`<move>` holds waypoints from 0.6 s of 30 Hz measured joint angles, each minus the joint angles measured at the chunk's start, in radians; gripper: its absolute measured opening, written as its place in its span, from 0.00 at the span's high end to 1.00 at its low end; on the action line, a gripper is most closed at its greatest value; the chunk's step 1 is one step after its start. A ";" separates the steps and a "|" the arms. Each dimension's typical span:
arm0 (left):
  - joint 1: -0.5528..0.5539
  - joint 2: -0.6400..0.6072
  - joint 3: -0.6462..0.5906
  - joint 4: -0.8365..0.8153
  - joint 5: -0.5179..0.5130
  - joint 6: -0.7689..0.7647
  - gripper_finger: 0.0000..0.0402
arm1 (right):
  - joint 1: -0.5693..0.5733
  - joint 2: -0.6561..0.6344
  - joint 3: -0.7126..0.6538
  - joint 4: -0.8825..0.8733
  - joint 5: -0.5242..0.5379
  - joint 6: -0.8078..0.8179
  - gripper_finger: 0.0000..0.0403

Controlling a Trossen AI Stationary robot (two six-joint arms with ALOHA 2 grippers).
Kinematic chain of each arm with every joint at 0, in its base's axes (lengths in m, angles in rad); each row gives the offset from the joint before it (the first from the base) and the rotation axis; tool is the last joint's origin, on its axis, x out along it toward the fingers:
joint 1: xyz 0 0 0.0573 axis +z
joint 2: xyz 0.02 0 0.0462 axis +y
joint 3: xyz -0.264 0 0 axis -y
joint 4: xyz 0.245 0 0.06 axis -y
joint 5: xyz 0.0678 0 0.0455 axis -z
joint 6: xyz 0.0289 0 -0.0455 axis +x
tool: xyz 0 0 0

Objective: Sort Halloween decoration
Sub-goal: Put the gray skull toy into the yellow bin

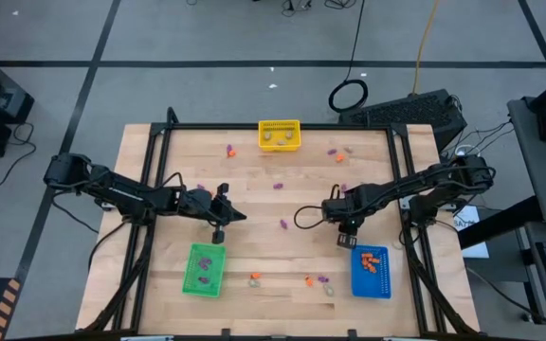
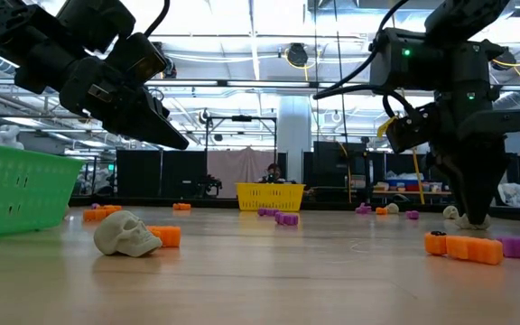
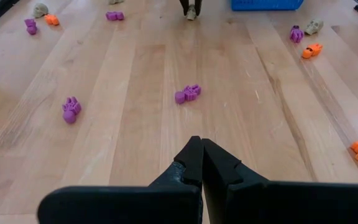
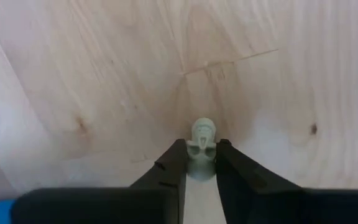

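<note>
One pale skull trinket (image 4: 202, 138) is sitting pinched in the right gripper (image 4: 201, 163), down on the table (image 1: 254, 199) just beside the blue bin (image 1: 371, 275); the left gripper (image 3: 201, 163), farther from that bin, is hanging with fingers pressed together.

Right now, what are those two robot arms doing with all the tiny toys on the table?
They are sorting little Halloween trinkets into coloured bins. The right gripper is pinching a pale skull low over the wood, near the blue bin, which already holds orange pieces. The left gripper is shut and empty, above the table near the green bin, which has purple pieces in it. The yellow bin sits at the far edge. Many purple, orange and pale trinkets are scattered over the table.
</note>
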 joint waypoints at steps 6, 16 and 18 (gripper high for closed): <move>0.000 0.000 0.000 0.000 0.000 0.000 1.00 | 0.000 0.000 0.000 0.019 0.000 0.014 0.87; 0.000 0.000 0.000 0.000 0.000 0.000 1.00 | 0.000 0.006 -0.001 -0.006 0.030 0.059 0.66; 0.000 0.000 0.000 0.000 0.000 0.000 1.00 | 0.000 0.008 -0.001 -0.023 0.030 0.053 0.63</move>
